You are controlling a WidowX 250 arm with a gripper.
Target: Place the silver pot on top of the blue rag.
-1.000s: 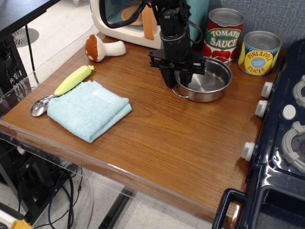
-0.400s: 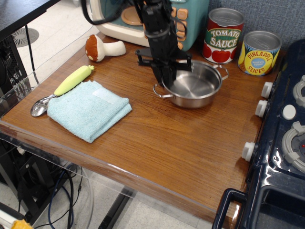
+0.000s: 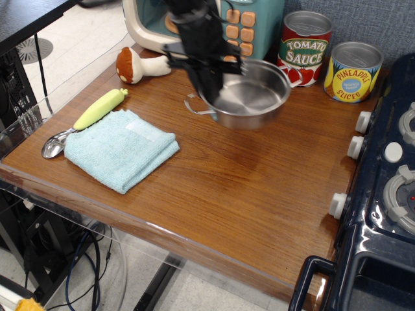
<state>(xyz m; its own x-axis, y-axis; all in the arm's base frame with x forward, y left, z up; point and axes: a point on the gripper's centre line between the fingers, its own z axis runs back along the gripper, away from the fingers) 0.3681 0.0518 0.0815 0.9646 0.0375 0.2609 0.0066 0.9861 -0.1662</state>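
Gripper [image 3: 211,97]: clamped on the left rim of the silver pot [image 3: 249,97].
Pot: lifted above the table [image 3: 246,194], a little tilted, in front of the tomato can [image 3: 305,46].
Blue rag [image 3: 121,148]: flat, at the front left, well apart from the pot.
Coming move: carry the pot left and toward the front edge, then lower it.

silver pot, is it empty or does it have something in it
Empty: the silver pot, held by the gripper, shows only bare shiny metal inside.
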